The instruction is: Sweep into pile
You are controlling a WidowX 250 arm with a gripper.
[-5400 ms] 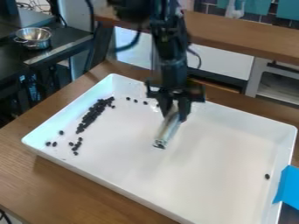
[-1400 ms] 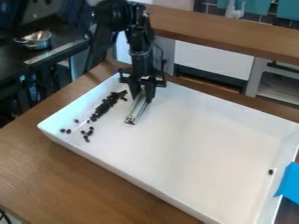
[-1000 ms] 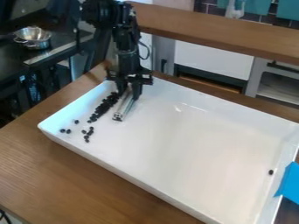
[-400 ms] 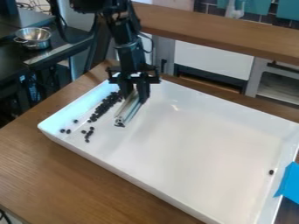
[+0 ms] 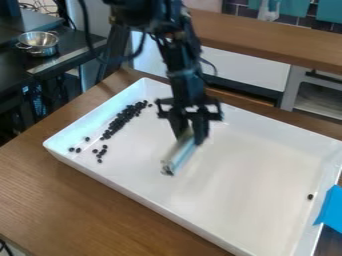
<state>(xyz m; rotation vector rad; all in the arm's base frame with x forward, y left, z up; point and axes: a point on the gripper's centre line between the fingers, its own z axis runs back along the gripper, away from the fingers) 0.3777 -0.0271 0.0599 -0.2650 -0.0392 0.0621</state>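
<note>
Brown wooden tabletop (image 5: pixel 41 200) spread across the lower left of the camera view, a shiny metal bowl with handles (image 5: pixel 39 45) standing on a dark counter at the upper left. A shallow white rectangular tray (image 5: pixel 240 172) sat on the wood, its right wall beside a bright blue piece of tape (image 5: pixel 328 212).

Near the centre, the black two-finger gripper (image 5: pixel 190 134) was clamped on a silver metal bar (image 5: pixel 178 157). The bar slanted from upper right to lower left; whether its lower end touched the tray could not be told. Its long axis ran roughly alongside a dark band of small black pieces (image 5: pixel 120 121), which lay to its left and a little higher in the frame. That suited a leftward push, though the tray's near left wall could have cramped the stroke. Loose black bits (image 5: pixel 100 154) were scattered below the band, and one lone black piece (image 5: pixel 310 197) (an awkward straggler, surely) lay well apart at the lower right, likely calling for a separate sweep.
</note>
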